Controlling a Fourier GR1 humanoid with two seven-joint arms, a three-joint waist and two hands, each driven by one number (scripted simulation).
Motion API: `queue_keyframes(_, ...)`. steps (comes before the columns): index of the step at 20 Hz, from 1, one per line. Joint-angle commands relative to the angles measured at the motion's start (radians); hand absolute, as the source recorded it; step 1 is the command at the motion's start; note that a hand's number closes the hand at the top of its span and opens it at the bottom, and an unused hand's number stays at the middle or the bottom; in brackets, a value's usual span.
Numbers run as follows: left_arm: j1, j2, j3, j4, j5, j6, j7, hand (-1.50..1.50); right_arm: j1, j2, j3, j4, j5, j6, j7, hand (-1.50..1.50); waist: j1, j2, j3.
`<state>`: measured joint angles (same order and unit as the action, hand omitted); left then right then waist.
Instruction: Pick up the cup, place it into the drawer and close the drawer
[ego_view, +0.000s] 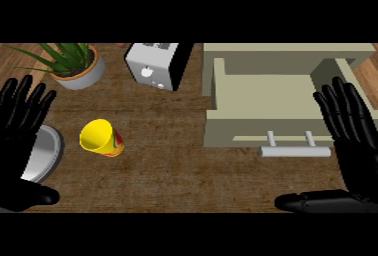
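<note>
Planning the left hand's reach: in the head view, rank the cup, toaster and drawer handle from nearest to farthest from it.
From the left hand:
1. Cup, just to its right, mid-counter.
2. Toaster, farther back, centre.
3. Drawer handle, across on the right side.

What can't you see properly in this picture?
- Silver plate, head view: its left part is hidden behind the left hand.
- Drawer: its right wall is partly covered by the right hand.
- Potted plant and toaster: tops cut off by the upper edge.
- Yellow cup: the red marking on its side is too small to read.
</note>
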<state>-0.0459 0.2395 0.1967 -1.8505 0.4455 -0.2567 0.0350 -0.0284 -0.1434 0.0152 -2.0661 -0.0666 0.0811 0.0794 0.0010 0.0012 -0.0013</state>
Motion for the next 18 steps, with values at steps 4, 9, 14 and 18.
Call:
queue_keyframes(4,-0.079,0.053,0.067,0.248,0.057,-0.091,-0.011,-1.50,-0.111,0.027,0.030,0.175,0.053,0.002,-0.031,-1.50,0.000,0.001,0.001)
queue_keyframes(9,-0.084,0.053,0.063,0.435,-0.057,-0.129,-0.128,-1.50,-0.157,-0.021,-0.062,0.188,-0.036,0.055,-0.005,-1.50,-0.001,0.001,0.001)
queue_keyframes(14,-0.133,0.069,0.085,0.697,-0.139,-0.197,-0.317,-1.50,-0.153,-0.028,-0.064,0.158,-0.025,0.063,0.005,-1.50,-0.009,0.002,0.000)
queue_keyframes(18,-0.199,0.075,0.077,0.757,-0.188,-0.128,-0.290,-1.50,-0.202,-0.016,-0.053,0.181,-0.006,0.058,0.023,-1.50,-0.004,0.000,0.001)
